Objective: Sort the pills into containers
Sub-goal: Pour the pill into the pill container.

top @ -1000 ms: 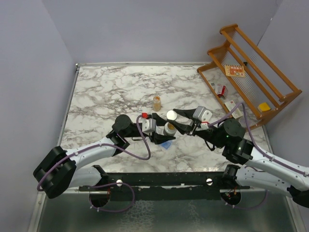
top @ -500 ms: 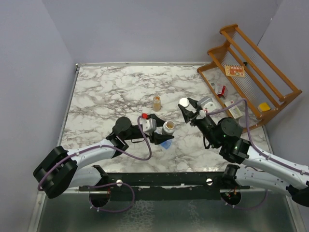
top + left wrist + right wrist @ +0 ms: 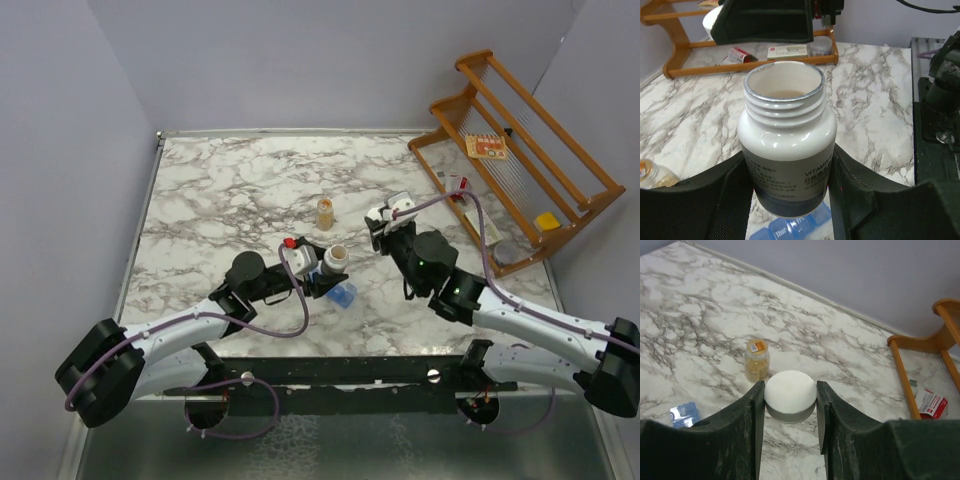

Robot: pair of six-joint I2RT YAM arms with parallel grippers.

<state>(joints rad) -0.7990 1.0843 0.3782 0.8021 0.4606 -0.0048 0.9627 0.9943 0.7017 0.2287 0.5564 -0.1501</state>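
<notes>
Pouring looks like the step in hand: the bottle is uncapped, and the containers lie just below the left jaws on the surface. To do it well, tip the bottle slowly with its mouth lined up over one compartment, so that pills come out a few at a time rather than in a rush. The strip's lids look shut, with day lettering showing on them, so one probably needs lifting first. The risk is pills spilling onto the marble.

The left jaws stand partly apart, clamped on the bottle's sides below its threaded neck, with the bottle upright between them. No pills show in its mouth. The right jaws, also partly apart, pinch the white cap and hold it above the surface. An amber bottle stands beyond them, untouched.
</notes>
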